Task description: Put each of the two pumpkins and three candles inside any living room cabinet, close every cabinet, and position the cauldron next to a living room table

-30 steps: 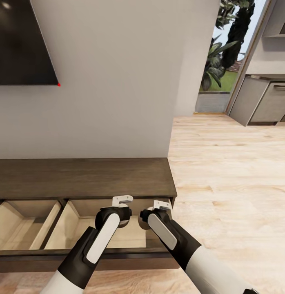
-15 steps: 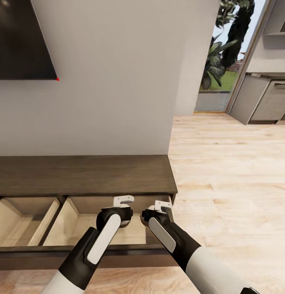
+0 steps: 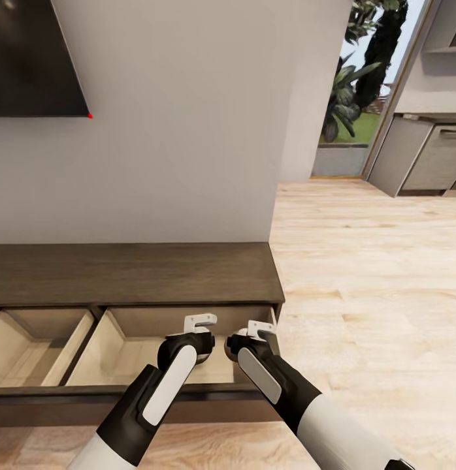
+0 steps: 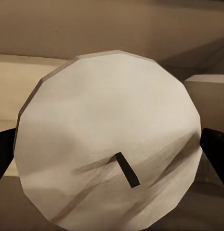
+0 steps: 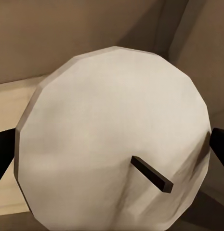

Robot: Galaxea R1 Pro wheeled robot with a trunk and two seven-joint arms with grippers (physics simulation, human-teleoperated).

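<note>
Left gripper (image 4: 112, 159) is pinching a candle (image 4: 109, 144) between its dark fingertips (image 4: 3, 154), wick facing the camera. Right gripper (image 5: 112, 154) is likewise clamping a second candle (image 5: 114, 139). Both are hanging over the right-hand open drawer (image 3: 123, 352) of the dark-brown cabinet (image 3: 130, 274), whose beige interior is showing beneath them.

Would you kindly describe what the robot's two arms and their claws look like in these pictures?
Both arms have glossy white lower segments and matte black forearms, each with a long rounded white inlay panel. A rounded black and silver wrist joint carries a small white bracket-like piece at the left claw and the right claw. In the wrist views the fingers show as dark edges at the sides. No cables or markings are visible.
</note>
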